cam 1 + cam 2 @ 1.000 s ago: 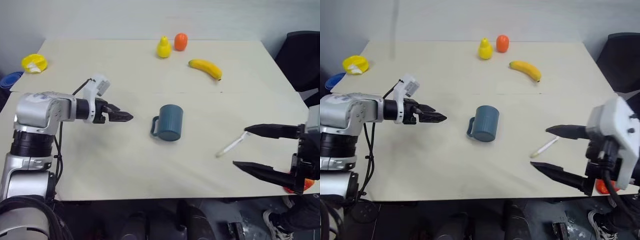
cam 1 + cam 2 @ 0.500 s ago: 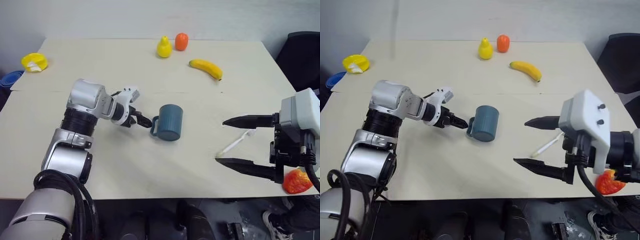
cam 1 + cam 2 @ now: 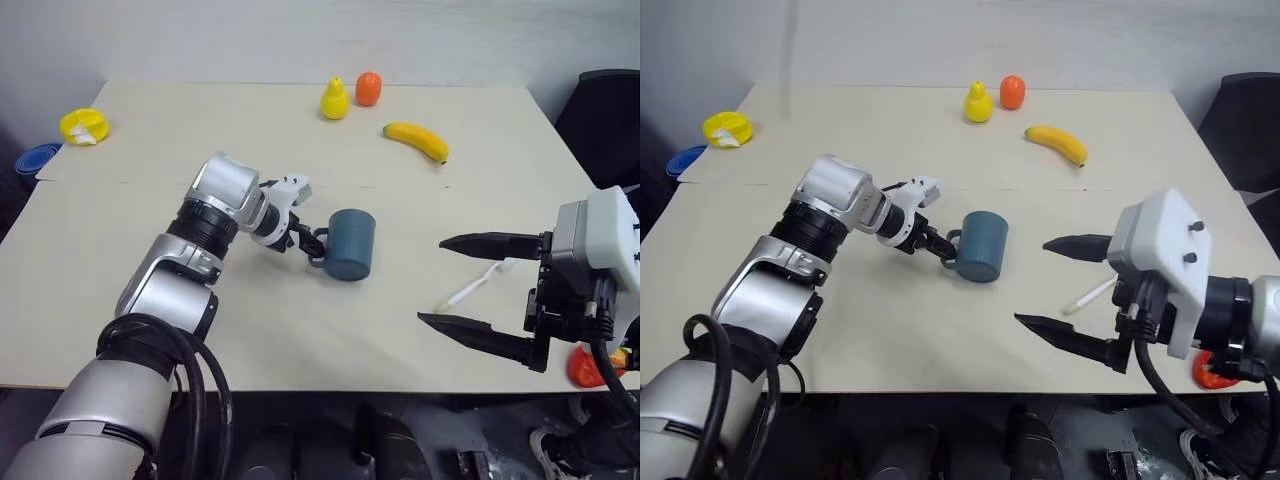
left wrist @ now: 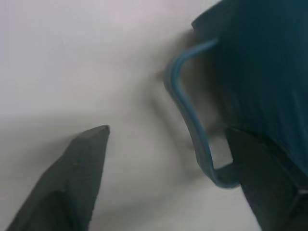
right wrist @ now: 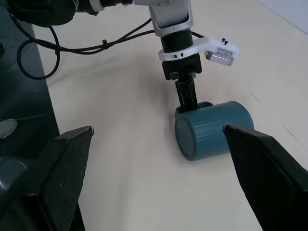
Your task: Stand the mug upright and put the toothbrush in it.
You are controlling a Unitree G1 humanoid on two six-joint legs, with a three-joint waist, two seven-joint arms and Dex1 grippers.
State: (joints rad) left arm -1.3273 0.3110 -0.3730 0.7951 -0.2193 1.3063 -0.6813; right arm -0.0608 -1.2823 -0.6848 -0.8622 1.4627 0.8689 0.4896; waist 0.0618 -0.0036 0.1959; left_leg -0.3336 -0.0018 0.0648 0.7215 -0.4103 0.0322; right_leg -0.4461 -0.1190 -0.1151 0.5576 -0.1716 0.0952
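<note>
1. Lying on its side near the middle of the surface, the mug (image 3: 349, 244) has its loop handle turned toward our left tool (image 3: 306, 243), whose tips are right at that handle.
2. We see in the left wrist view one finger (image 4: 267, 183) tucked between the handle and the mug's wall and the other finger out on the bare surface (image 3: 150, 150), so the jaws straddle the handle, parted and not clamped on it.
3. We find the toothbrush (image 3: 472, 289) flat on the surface toward its right edge, well apart from the mug, lying between the two spread fingers of our right tool (image 3: 485, 287), which hangs wide open with nothing in it.
4. We cannot see the mug's mouth from the head views; the right wrist view shows its closed base (image 5: 188, 139), so whether anything is inside we cannot tell.
5. Near the far edge sit a yellow pear (image 3: 334, 99), an orange fruit (image 3: 369, 87) and a banana (image 3: 416, 138); a yellow dish (image 3: 83, 126) lies at the far left corner.
6. We see a red strawberry (image 3: 586, 366) at the near right corner, partly hidden behind the right tool.
</note>
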